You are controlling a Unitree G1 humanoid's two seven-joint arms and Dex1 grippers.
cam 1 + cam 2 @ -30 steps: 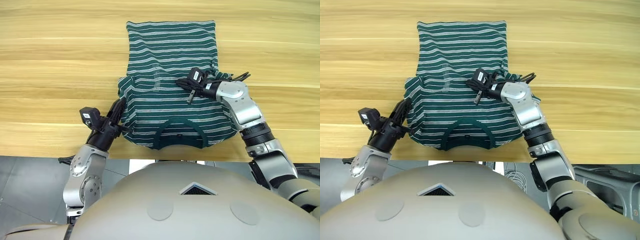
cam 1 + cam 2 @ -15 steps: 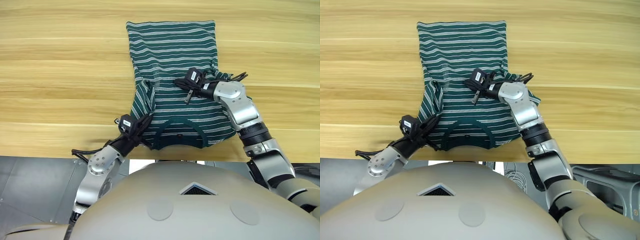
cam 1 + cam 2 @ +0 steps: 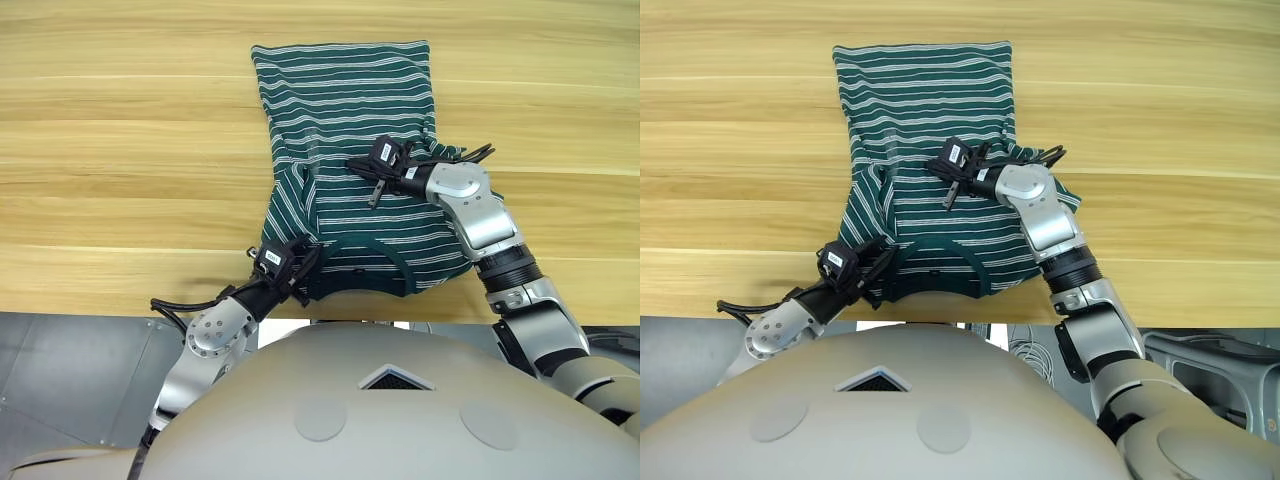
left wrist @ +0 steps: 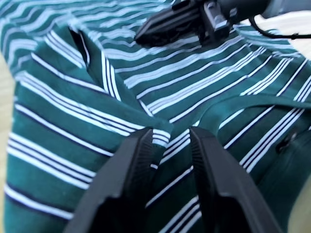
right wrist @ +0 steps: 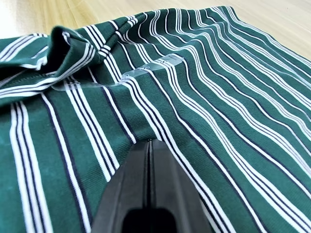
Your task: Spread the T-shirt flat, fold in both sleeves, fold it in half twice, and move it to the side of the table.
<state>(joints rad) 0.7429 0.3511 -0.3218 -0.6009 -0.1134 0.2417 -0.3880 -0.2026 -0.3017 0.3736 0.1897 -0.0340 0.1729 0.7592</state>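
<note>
A dark green T-shirt (image 3: 345, 100) with white stripes lies on the wooden table (image 3: 120, 150), its collar (image 3: 365, 265) toward the near edge. The shirt's left sleeve is folded inward over the body. My left gripper (image 3: 303, 262) sits at the shirt's near left, beside the collar. In the left wrist view it (image 4: 170, 133) is partly open over a folded edge of the T-shirt (image 4: 73, 116). My right gripper (image 3: 373, 197) rests shut on the middle of the shirt. Its closed tip (image 5: 149, 141) touches the fabric (image 5: 218, 73).
The table's near edge (image 3: 100, 312) runs just below the collar, with grey floor past it. Bare wood stretches left, right and beyond the shirt. The right side of the shirt bunches under my right forearm (image 3: 470, 195).
My left gripper has swung in from the table's left to the collar, pulling the left sleeve over the body. The right gripper has hardly moved.
</note>
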